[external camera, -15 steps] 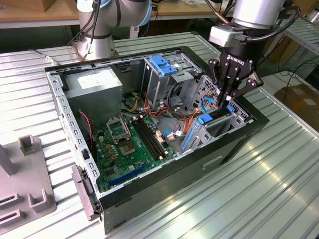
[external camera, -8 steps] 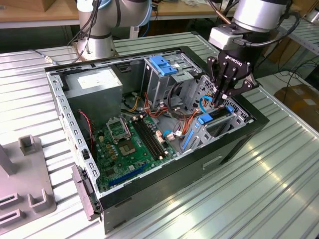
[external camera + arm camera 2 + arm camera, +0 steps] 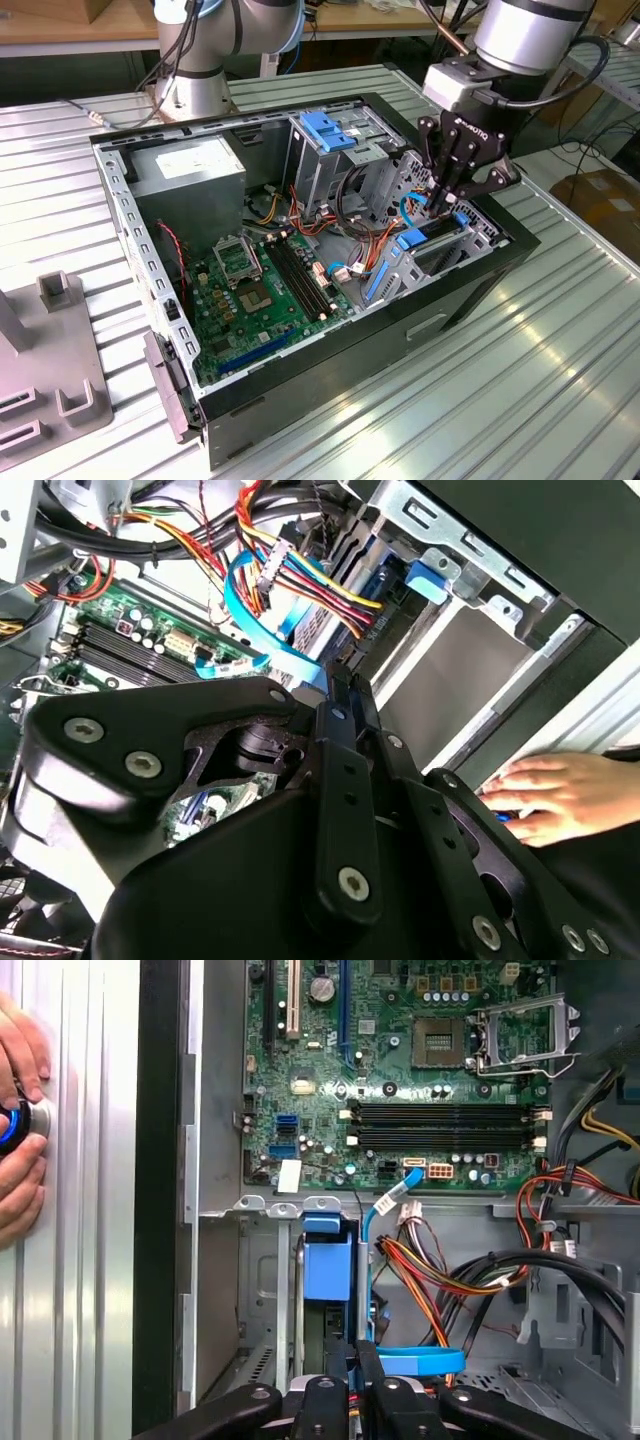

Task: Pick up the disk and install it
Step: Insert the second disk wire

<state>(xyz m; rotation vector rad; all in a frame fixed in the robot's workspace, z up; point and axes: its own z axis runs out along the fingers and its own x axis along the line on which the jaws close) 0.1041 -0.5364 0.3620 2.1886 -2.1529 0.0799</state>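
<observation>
In the exterior view an open computer case [image 3: 330, 270] lies on a ribbed metal table [image 3: 560, 330], its green circuit board [image 3: 255, 290] facing up, and the gripper [image 3: 452, 200] hangs over the drive bay at the exterior view's right. In the first wrist view its fingers [image 3: 338, 1360] pinch narrowly on the disk [image 3: 328, 1270], standing on edge in that bay. Both wrist views add a hand [image 3: 20, 1150] outside the case

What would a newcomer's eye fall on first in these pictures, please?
Probably the open computer case on the ribbed metal table, its green motherboard exposed. Next, the black gripper reaching down into the drive bay at the exterior view's right. A person's hand also rests outside the case in the second wrist view.
</observation>
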